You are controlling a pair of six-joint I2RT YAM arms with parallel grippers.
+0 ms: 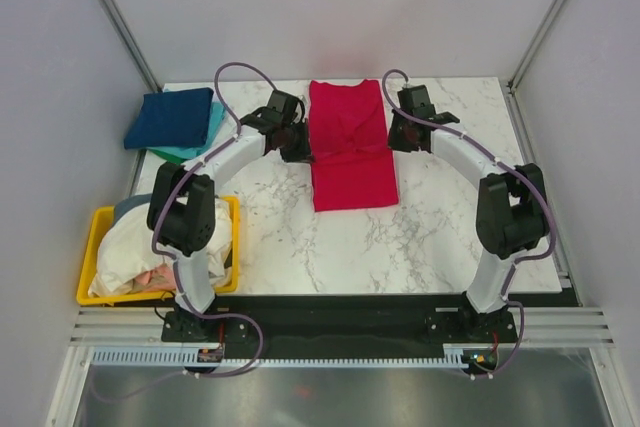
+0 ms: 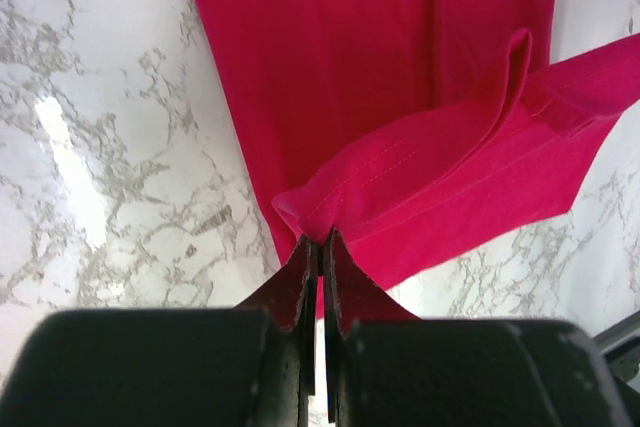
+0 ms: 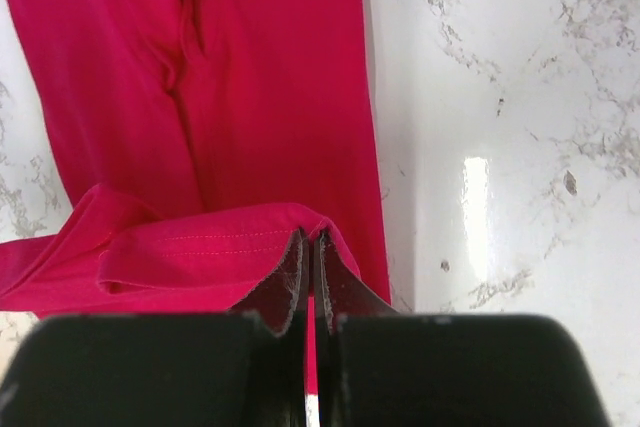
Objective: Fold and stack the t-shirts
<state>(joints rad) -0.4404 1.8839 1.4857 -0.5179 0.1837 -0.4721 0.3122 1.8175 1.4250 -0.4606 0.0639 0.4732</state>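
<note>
**A:** While the marble table [image 1: 430,237] is bare over most of its top, the red t-shirt [image 1: 350,172] lies from its centre out toward twelve o'clock. Which step is this?

**B:** A fold of that shirt, I'd judge. A stitched hem is lifted and doubled over the body. Next, both sides should travel together at one height, then lay the hem down flat without dragging the layer beneath.

**A:** Any containers?

**B:** One, a yellow bin [image 1: 92,247] at eight o'clock. It's heaped with crumpled white cloth [image 1: 135,242], with a little pink showing low down and grey at the far side. Those are probably more shirts waiting. At ten o'clock sits the stack, a navy shirt [image 1: 170,115] folded on a teal shirt [image 1: 208,135].

**A:** And the grippers?

**B:** The left gripper [image 2: 320,239] is at the shirt's nine o'clock edge and the right gripper [image 3: 308,237] at its three o'clock edge. Each is pinched tight on the hem, with no gap between the fingers.
</note>
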